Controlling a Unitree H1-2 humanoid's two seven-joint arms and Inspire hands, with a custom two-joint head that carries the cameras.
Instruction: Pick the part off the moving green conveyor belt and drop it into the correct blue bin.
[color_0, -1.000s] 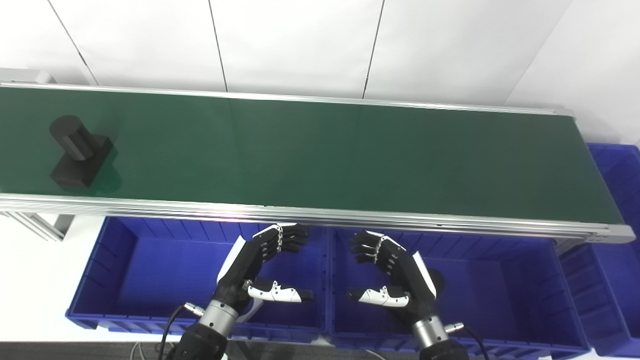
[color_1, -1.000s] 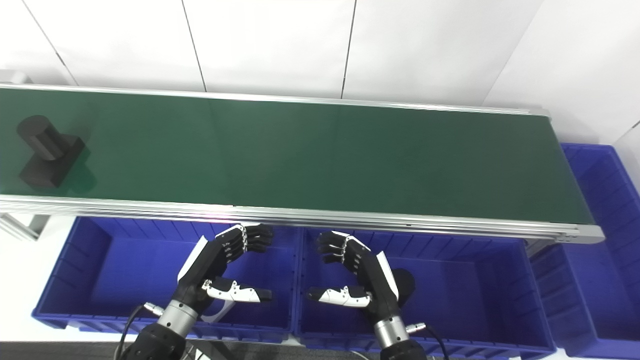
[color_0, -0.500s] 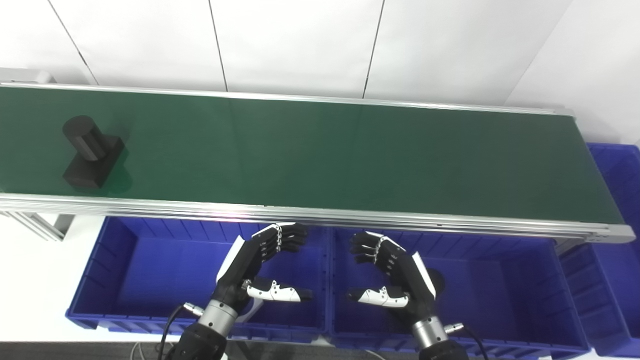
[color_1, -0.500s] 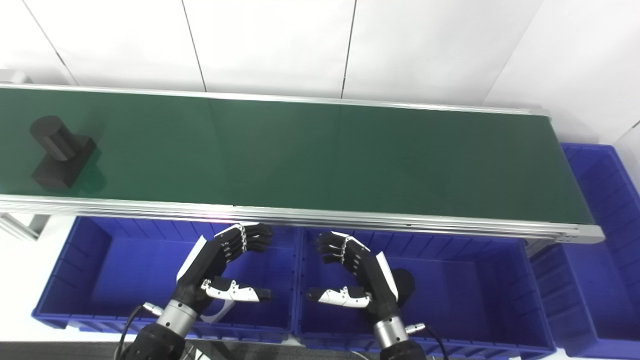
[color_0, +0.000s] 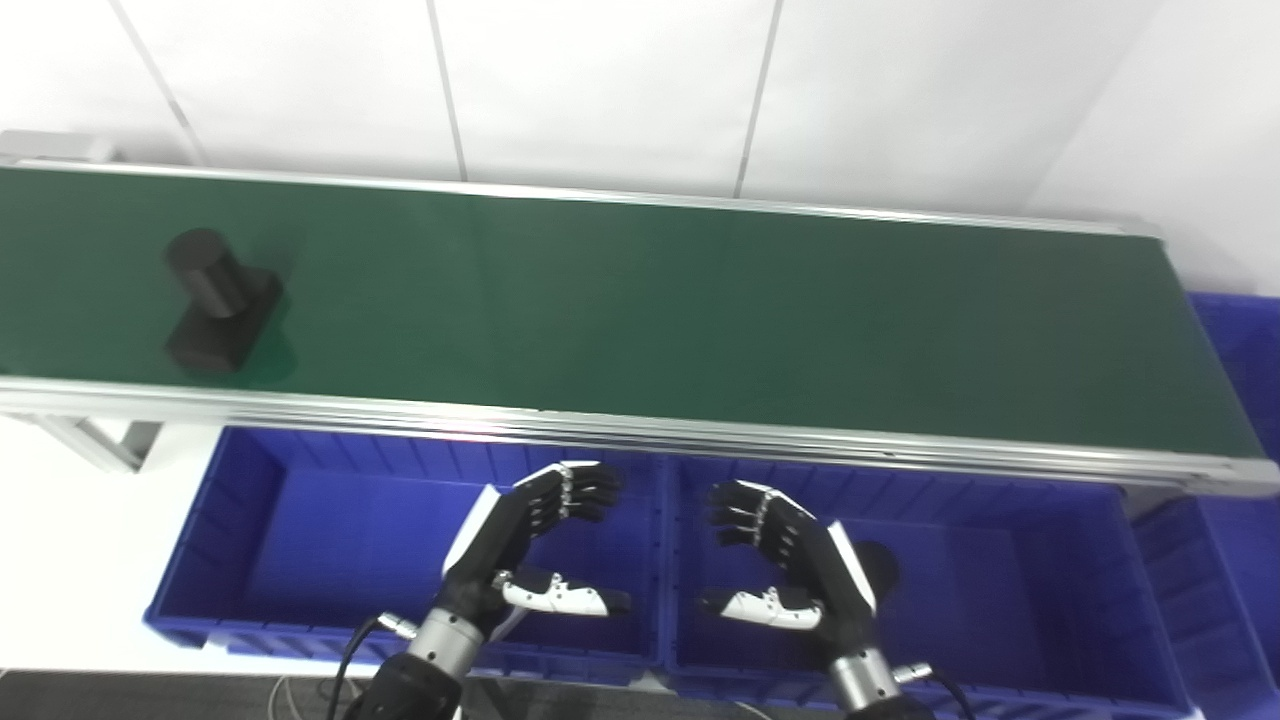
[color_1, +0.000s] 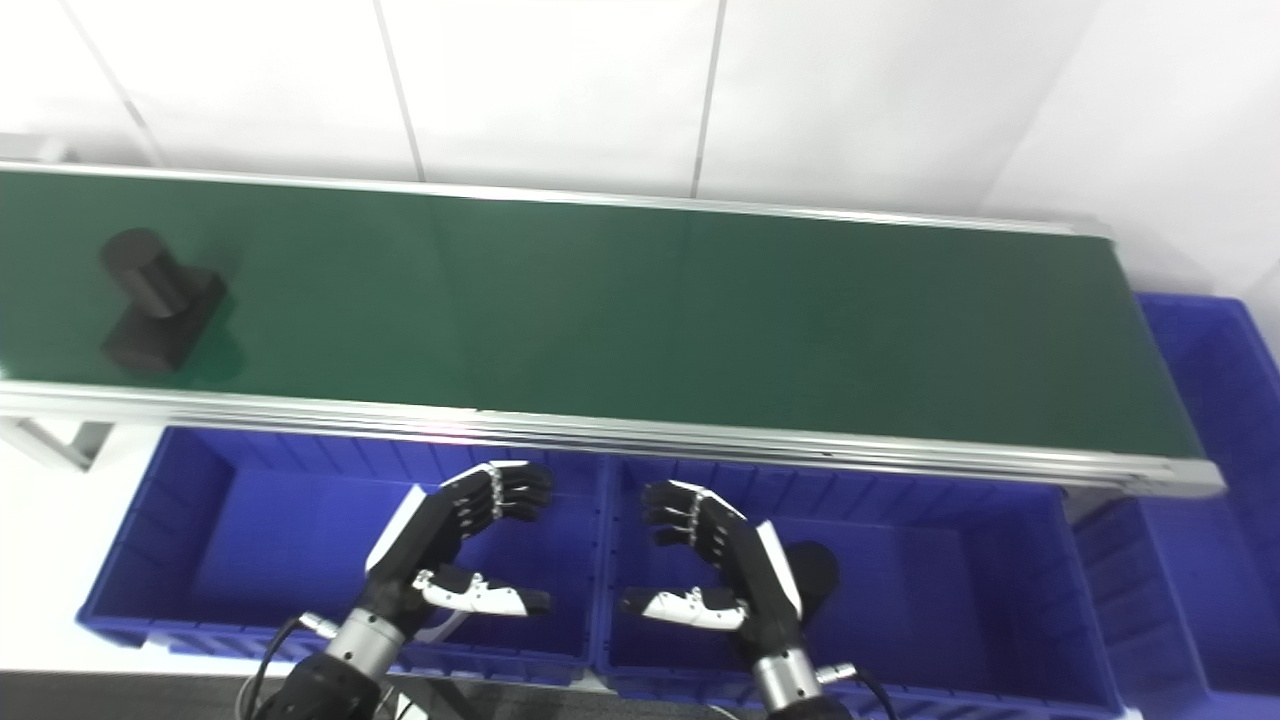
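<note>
A rigid-looking black part (color_0: 215, 303), a cylinder on a block best gripped by the cylinder, rides the green conveyor belt (color_0: 640, 300) far from the left hand (color_0: 528, 545) and right hand (color_0: 790, 570), both empty with fingers curled.

So the green conveyor belt (color_0: 640, 300) ran pretty much the full width of the shot, with silver aluminium rails (color_0: 700, 437) along its near and far edges. Only one thing sat on it: a black part (color_0: 218, 303), a stubby cylinder standing on a blocky base, way over at the left end and closer to the near rail. The rest of the belt surface was just plain green with a bit of glare.
</note>
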